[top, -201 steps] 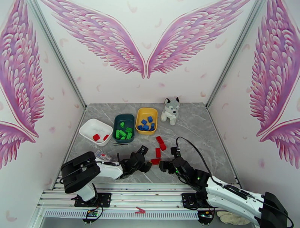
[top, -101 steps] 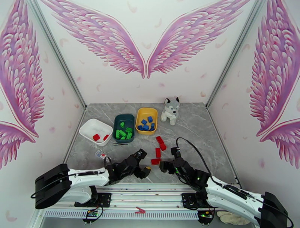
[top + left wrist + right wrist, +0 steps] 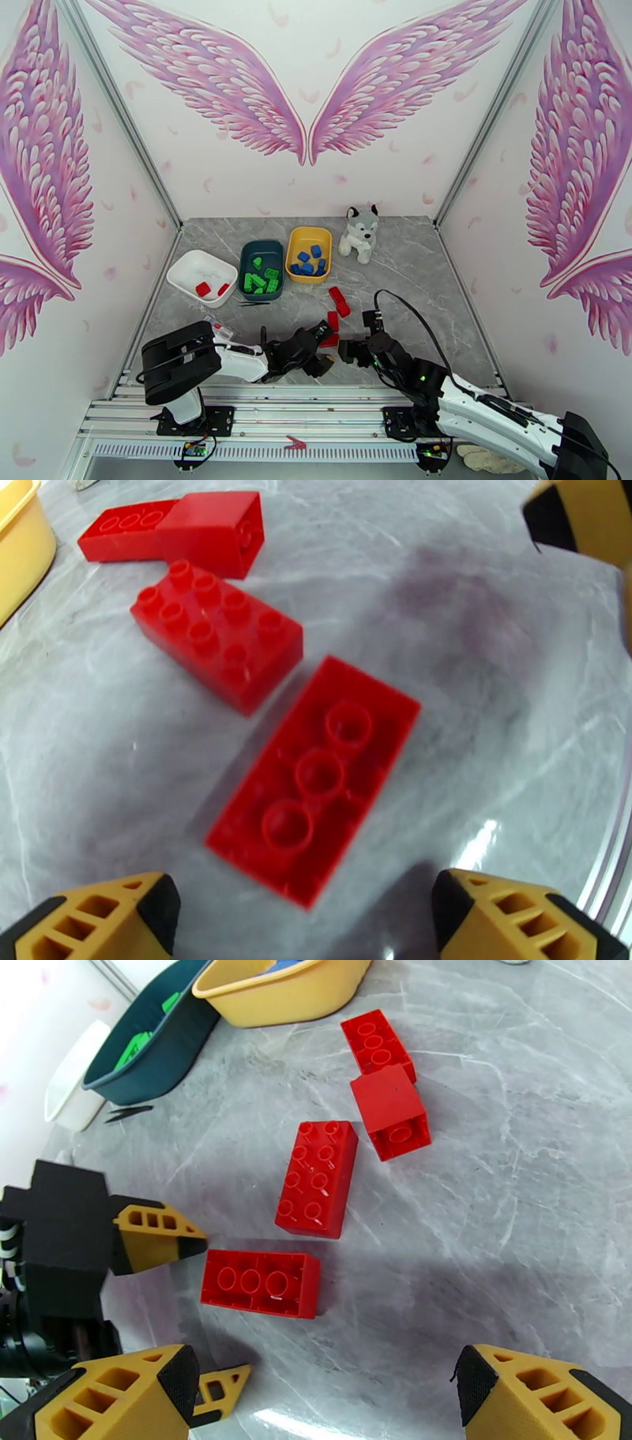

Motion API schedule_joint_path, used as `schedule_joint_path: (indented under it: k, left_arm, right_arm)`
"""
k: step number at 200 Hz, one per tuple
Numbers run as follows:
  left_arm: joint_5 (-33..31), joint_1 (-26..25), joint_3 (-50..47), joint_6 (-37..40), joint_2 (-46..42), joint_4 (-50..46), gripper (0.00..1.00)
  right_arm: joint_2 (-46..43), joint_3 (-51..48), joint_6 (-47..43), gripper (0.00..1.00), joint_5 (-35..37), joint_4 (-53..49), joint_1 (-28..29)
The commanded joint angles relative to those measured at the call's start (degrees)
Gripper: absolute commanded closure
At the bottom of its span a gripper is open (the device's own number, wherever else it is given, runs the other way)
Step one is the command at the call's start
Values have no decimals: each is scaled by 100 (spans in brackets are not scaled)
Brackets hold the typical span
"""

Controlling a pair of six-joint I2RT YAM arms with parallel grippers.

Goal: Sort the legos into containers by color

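Observation:
Four red legos lie loose at the table's front centre. The nearest red lego lies studs down. My left gripper is open, its fingertips just short of that brick on either side. A studded red lego sits behind it. Beyond are two more red legos, touching. My right gripper hangs open and empty over the same cluster. The white container holds red legos, the teal container green ones, the yellow container blue ones.
A plush husky stands at the back, right of the yellow tray. Black tweezers lie in front of the teal tray. A small clear packet rests near the left arm. The two grippers are close together.
My left arm has swung, and its gripper has slid right, up to the nearest red lego, with the jaws a little narrower. The right gripper has barely moved.

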Motion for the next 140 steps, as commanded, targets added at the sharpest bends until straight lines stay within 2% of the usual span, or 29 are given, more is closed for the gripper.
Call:
schedule_joint_path:
  k: [1, 29, 59, 74, 110, 140]
  left_arm:
    - [143, 141, 338, 115, 473, -161, 15]
    - [297, 195, 550, 175, 672, -216, 28]
    - [365, 113, 655, 181, 699, -353, 56]
    - [415, 82, 648, 153, 644, -380, 66]
    - [401, -10, 500, 94, 259, -576, 75]
    - [215, -81, 155, -13, -417, -779, 77]
  right_arm:
    - [-111, 139, 16, 8, -17, -178, -48]
    - [-94, 131, 7, 8, -20, -174, -48]
    - [-33, 69, 11, 8, -17, -63, -49]
    - [20, 44, 14, 8, -46, 20, -48]
    - [359, 34, -30, 9, -146, 350, -43]
    - [1178, 149, -129, 11, -374, 1002, -46]
